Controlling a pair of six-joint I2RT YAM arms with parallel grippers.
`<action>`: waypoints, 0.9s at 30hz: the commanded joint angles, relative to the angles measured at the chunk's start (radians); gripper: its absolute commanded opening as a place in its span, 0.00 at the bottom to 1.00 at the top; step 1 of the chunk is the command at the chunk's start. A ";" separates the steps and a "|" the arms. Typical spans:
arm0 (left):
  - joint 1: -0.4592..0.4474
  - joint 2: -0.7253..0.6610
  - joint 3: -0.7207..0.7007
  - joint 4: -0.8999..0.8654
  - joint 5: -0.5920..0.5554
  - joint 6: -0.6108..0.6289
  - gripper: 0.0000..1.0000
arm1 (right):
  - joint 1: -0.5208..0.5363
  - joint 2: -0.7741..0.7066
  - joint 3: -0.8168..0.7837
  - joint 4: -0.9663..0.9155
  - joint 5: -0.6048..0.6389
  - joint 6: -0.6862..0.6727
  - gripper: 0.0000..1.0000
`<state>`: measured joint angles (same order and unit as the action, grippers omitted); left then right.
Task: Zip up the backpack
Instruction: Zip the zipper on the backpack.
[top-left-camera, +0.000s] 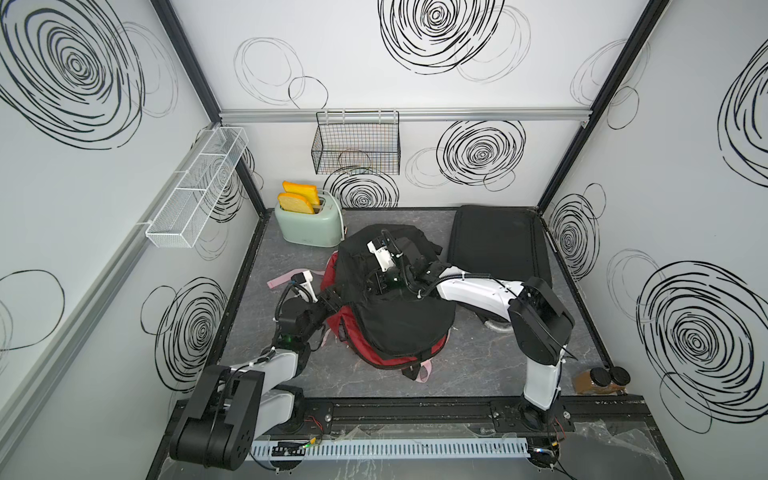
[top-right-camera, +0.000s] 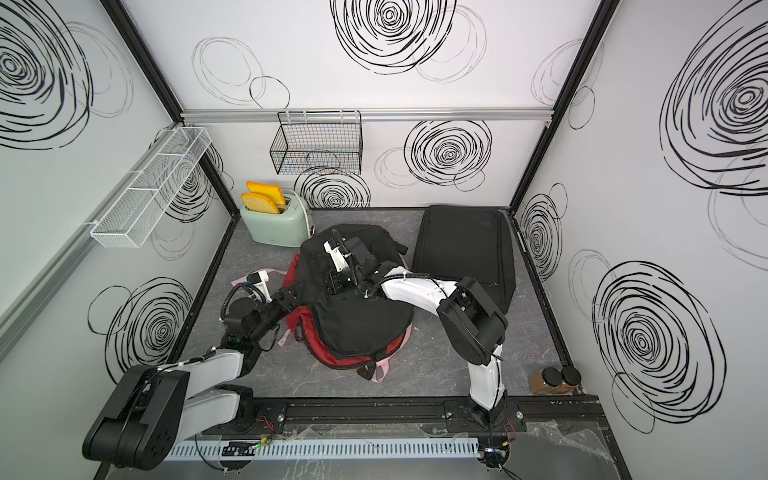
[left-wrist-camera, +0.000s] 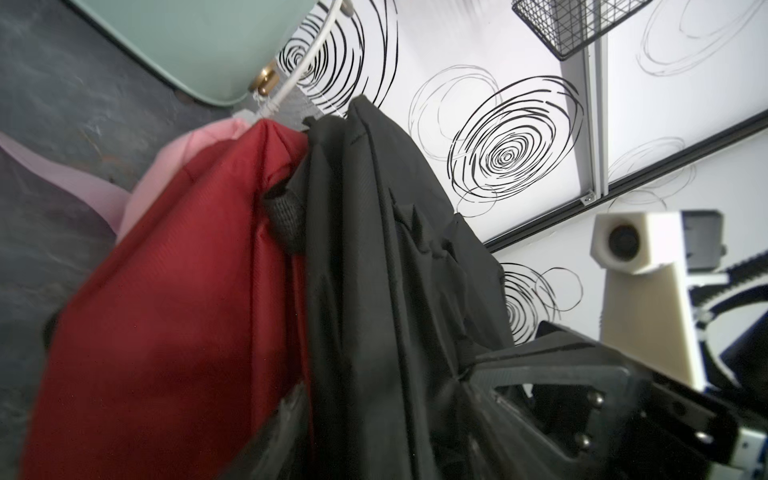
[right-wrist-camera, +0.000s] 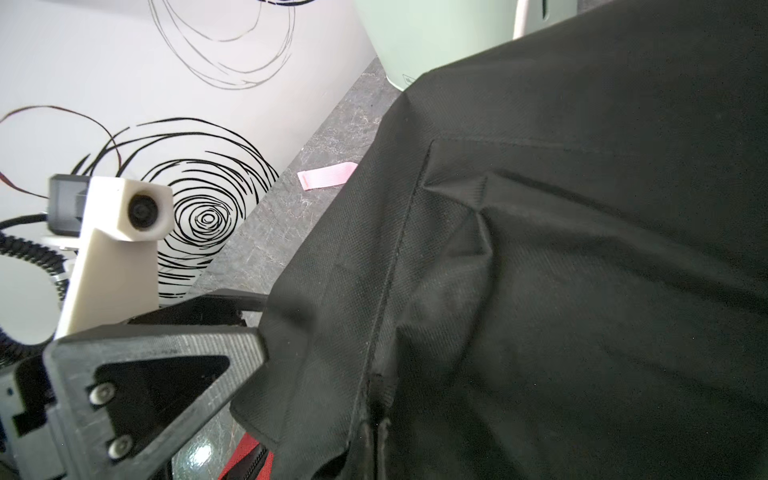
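Black backpack (left-wrist-camera: 374, 291) fabric between left jaws

**Bystanders on the bench**

Mint toaster (top-left-camera: 309, 230) with two toast slices (top-left-camera: 296, 203) stands beyond the left gripper (top-left-camera: 334, 298). A flat black case (top-left-camera: 498, 245) lies out to the right of the right gripper (top-left-camera: 374, 286). A black wire basket (top-left-camera: 355, 151) hangs on the back wall

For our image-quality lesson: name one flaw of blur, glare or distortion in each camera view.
Both top views: wide-angle distortion leans the corner post outward; left wrist view: the red backpack blurs near the lens; right wrist view: a glare patch whitens the tabletop.
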<state>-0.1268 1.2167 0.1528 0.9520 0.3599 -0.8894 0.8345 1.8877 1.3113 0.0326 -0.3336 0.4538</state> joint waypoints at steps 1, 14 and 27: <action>-0.037 0.018 0.042 0.082 0.007 0.015 0.69 | -0.015 -0.021 -0.033 0.080 -0.055 0.069 0.02; -0.072 0.165 0.091 0.151 0.058 0.012 0.54 | -0.019 -0.044 -0.085 0.122 -0.090 0.094 0.00; -0.127 0.212 0.162 0.061 0.062 0.066 0.56 | -0.020 0.005 -0.092 0.137 -0.104 0.106 0.00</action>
<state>-0.2241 1.4193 0.2676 1.0260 0.3805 -0.8532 0.8135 1.8858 1.2304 0.1436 -0.4179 0.5457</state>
